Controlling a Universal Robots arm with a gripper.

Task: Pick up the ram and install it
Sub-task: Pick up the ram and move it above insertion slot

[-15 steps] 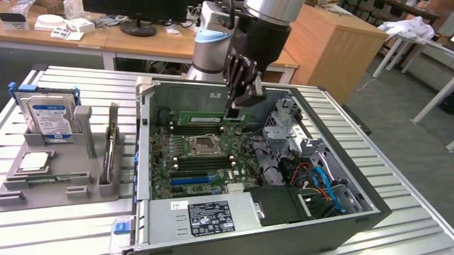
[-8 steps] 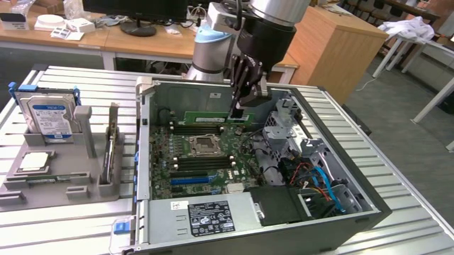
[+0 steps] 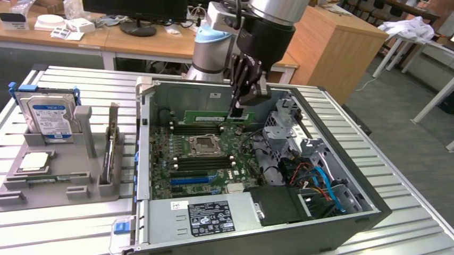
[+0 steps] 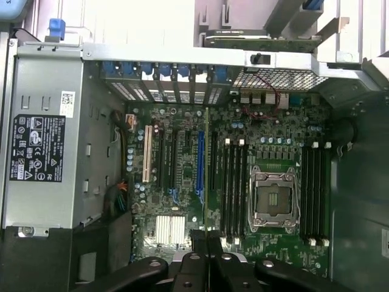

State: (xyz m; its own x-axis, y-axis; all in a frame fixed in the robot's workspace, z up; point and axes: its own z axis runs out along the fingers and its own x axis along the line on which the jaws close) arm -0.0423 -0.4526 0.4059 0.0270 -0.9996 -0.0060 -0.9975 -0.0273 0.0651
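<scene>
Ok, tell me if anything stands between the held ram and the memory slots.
Nothing visible does. The gripper holds the ram above the motherboard; the black memory slots beside the CPU socket lie bare, with the cables off to the exterior view's right.

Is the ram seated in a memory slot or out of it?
Out. The ram, clamped in the shut gripper, hangs above the black memory slots, not pressed into any.
</scene>
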